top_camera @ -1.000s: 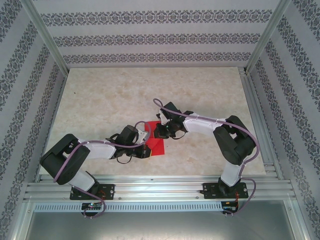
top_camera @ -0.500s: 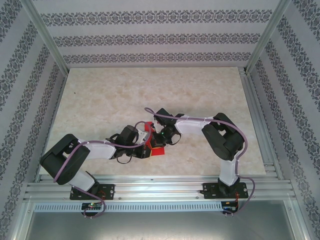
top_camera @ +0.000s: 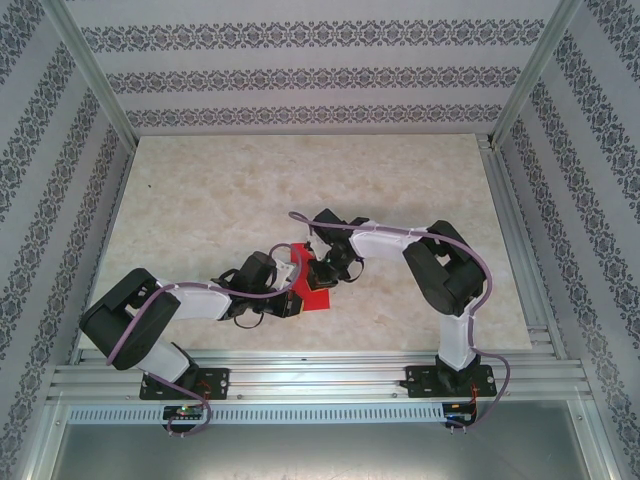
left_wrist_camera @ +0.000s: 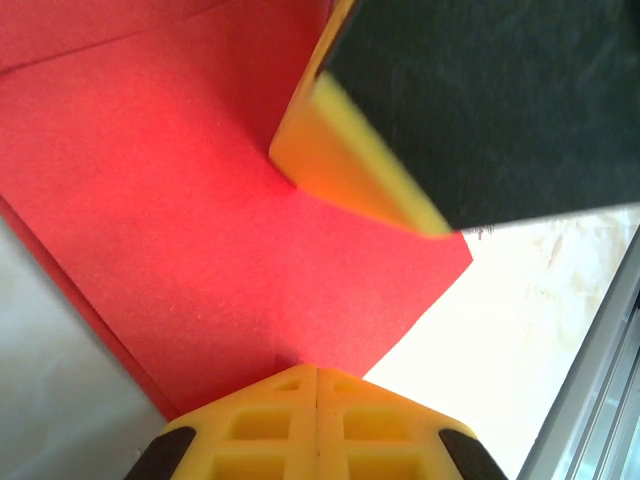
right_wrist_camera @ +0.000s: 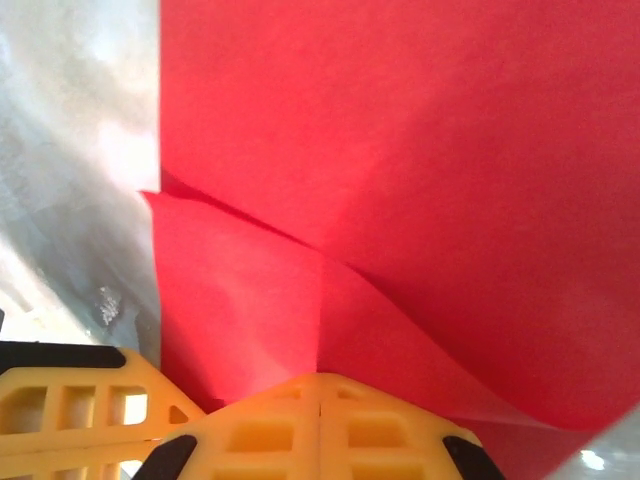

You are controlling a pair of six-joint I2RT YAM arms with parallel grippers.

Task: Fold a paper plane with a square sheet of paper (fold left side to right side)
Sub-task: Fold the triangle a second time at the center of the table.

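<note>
Two grippers meet over the square sheet of paper (top_camera: 318, 300) in the top view, toward the near edge of the table (top_camera: 200, 200). The left gripper (top_camera: 292, 301) comes from the left and the right gripper (top_camera: 319, 274) from the right. They are just beside each other, and the red sheet is partly hidden under them.

In the left wrist view the two yellow fingers of the left gripper (left_wrist_camera: 317, 375) are pressed together. The red sheet runs under their tips, so they seem to press it down. A corner of the sheet lies on the pale table to the right. Farther off, a yellow pad (left_wrist_camera: 350, 165) on a black body, probably of the right gripper, touches the paper.

In the right wrist view the fingers of the right gripper (right_wrist_camera: 320, 385) are also pressed together on the red paper. The sheet rises away from them and shows a soft ridge, not a sharp crease.

The step in hand appears to be the fold of the left side over to the right side, with the flap lifted and not yet laid flat. The next move calls for bringing the flap's edge to the opposite edge, matching the corners, then pressing along the fold line.
</note>
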